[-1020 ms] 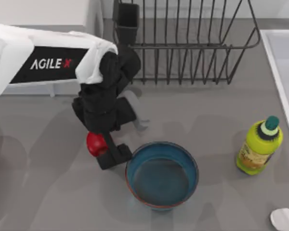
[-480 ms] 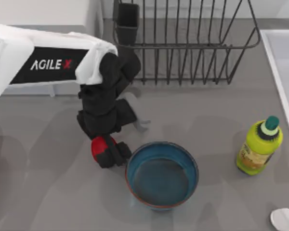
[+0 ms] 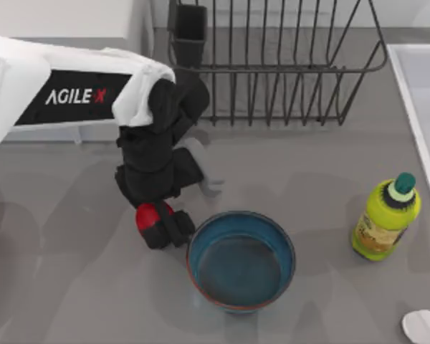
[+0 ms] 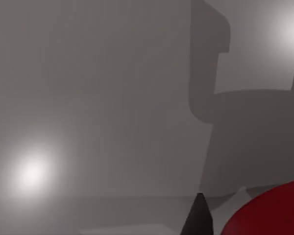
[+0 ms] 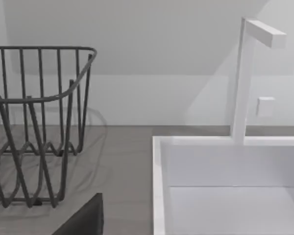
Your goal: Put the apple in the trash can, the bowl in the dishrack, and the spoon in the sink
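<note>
One arm works in the top view: my left gripper (image 3: 160, 223) reaches down beside the left rim of the large teal-blue bowl with a thin reddish-brown rim (image 3: 241, 260), its black fingers closed around the small glossy red apple (image 3: 146, 216). The apple sits between the fingers, just left of the bowl. Behind stands the dark metal wire dishrack (image 3: 272, 64); the pale white-rimmed sink (image 3: 416, 100) lies along the right edge, with a yellow-green bottle with a green cap (image 3: 385, 218) near it and the small white spoon (image 3: 424, 327) at the lower right corner.

From the left wrist, the apple (image 4: 272, 210) lies right beside one dark fingertip (image 4: 200, 215) over the grey table (image 4: 88, 98).

From the right wrist, the dishrack (image 5: 34, 122) and sink (image 5: 225, 161) with its white faucet (image 5: 245, 78) appear.
</note>
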You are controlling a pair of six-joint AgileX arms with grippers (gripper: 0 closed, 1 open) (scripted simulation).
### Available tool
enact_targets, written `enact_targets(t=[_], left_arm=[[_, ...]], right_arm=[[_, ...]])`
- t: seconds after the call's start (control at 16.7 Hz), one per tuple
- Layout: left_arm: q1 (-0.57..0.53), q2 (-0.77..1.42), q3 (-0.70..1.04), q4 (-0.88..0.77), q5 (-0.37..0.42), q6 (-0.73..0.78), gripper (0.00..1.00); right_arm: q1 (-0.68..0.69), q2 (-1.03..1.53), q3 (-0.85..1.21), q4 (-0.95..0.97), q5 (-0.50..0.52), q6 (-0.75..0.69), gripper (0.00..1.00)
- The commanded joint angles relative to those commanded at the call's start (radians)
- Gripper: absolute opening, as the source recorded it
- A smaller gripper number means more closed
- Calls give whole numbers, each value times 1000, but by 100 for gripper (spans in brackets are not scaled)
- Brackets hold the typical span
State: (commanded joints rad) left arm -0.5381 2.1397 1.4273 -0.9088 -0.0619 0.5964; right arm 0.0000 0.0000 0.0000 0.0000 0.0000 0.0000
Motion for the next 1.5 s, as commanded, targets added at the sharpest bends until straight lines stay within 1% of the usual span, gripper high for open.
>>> enact_targets(t=[0.12, 0.18, 0.36, 0.78, 0.9, 1.32, 1.5], left_arm=[[0, 0, 0, 0, 0, 0, 0], [-6, -16, -3, -15, 29, -16, 0], [-7, -26, 26, -50, 29, -16, 0], [-9, -102, 204, -311, 29, -19, 0], [-9, -119, 239, -361, 29, -19, 0], [-6, -123, 236, -369, 30, -29, 0], [11, -145, 181, -365, 45, -122, 0]], right_arm=[[0, 0, 0, 0, 0, 0, 100], [0, 0, 0, 0, 0, 0, 100], [0, 0, 0, 0, 0, 0, 100], [0, 0, 0, 0, 0, 0, 100], [0, 0, 0, 0, 0, 0, 100], [0, 0, 0, 0, 0, 0, 100], [0, 0, 0, 0, 0, 0, 100]])
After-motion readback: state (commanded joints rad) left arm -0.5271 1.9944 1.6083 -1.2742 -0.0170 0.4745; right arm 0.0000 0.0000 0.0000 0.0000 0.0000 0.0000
